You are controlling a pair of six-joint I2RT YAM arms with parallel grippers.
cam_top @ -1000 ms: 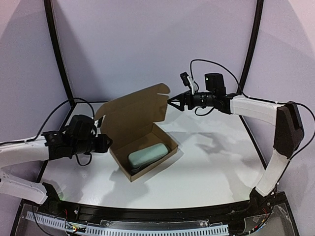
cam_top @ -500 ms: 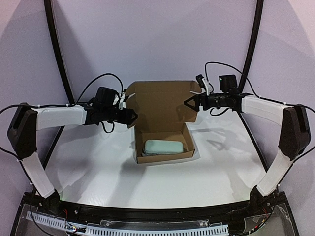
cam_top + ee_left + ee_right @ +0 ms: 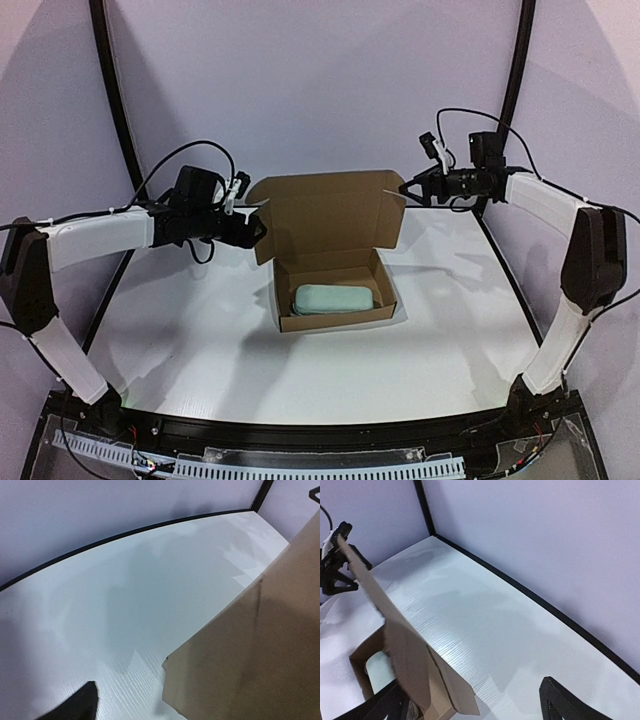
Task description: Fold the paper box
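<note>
- The paper box (image 3: 325, 215) sits mid-table (image 3: 200, 340). Its base is formed and its lid stands upright along the far wall. A pale object (image 3: 335, 298) lies inside.
- The step in hand looks like closing the lid. The left gripper (image 3: 255, 223) is at the lid's upper left corner and the right gripper (image 3: 408, 188) at its upper right. Both appear spread wide, gripping nothing.
- Next, both should tip the lid evenly toward the near side, with the side ears tucked inside the walls.
- The top and right wrist views show the base and its contents. The right wrist view catches the lid almost edge-on. The left wrist view shows one finger (image 3: 75, 705) clear of the cardboard.
</note>
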